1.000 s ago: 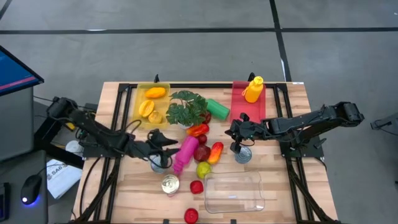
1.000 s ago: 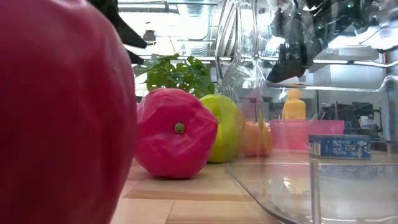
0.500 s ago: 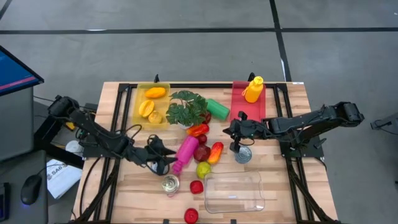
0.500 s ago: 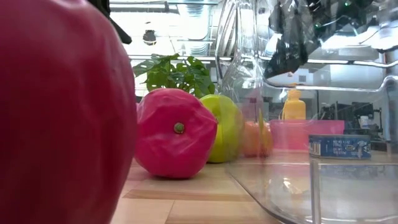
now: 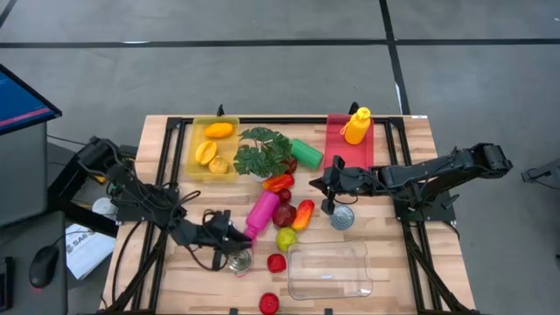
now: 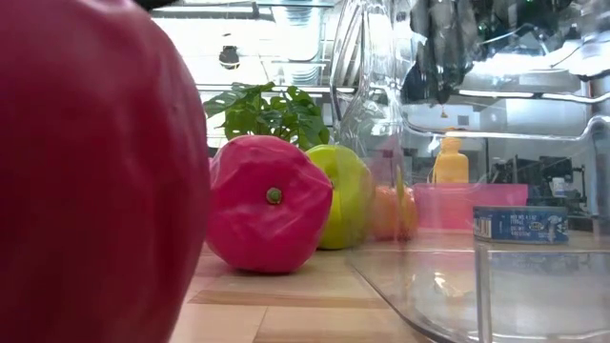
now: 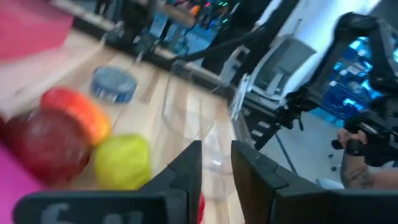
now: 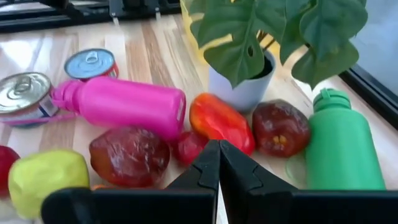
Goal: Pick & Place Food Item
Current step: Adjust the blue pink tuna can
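Wood, plastic and metal on the bench

The table [image 5: 166,271] is pale wood planking with a matt, visible grain, framed in black metal rails. The clear container [image 5: 329,271] is thin glossy transparent plastic that catches reflections. The pink bottle [image 8: 121,102] and green bottle [image 8: 341,146] are smooth plastic with a soft sheen. The tin can [image 8: 23,93] has a shiny ribbed metal lid with a pull tab; the blue can [image 8: 90,63] shows a similar lid. The dark red fruit [image 8: 129,155] looks wrinkled and glossy, the yellow-green fruit [image 8: 46,177] dull and waxy. The plant's pot [image 8: 239,90] is matt and smooth, its leaves [image 8: 273,28] satin.
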Tool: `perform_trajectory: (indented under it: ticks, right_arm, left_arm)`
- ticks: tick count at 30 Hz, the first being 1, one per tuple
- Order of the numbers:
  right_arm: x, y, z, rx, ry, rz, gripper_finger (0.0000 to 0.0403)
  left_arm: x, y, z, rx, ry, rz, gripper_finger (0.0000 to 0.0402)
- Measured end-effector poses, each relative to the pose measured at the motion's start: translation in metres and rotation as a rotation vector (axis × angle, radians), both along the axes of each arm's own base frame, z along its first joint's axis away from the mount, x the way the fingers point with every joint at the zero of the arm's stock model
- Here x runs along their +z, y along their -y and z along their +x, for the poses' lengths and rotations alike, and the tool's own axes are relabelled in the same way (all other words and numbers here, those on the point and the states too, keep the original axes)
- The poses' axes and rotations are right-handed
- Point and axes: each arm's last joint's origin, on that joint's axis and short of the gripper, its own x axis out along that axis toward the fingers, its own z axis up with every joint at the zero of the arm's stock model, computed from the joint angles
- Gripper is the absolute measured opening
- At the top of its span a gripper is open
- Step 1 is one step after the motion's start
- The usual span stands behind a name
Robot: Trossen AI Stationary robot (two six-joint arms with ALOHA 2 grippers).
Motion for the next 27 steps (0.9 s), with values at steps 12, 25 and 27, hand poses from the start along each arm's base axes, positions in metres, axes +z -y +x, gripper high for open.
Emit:
perform_trajectory:
  ticks: [12, 25, 27]
  right_arm:
    - [0.007, -0.002, 0.004, -0.014, 0.097, 0.052, 0.0001]
    - [0.008, -0.002, 0.004, -0.013, 0.108, 0.049, 0.0001]
    - [0.008, -0.003, 0.004, -0.011, 0.108, 0.049, 0.0001]
  left_arm:
    - [0.010, 0.003, 0.002, -0.209, 0.127, 0.271, 0.0034]
    - [0.010, -0.017, 0.016, -0.029, 0.112, 0.116, 0.0009]
    - [0.005, -0.015, 0.017, 0.022, 0.095, 0.116, 0.0003]
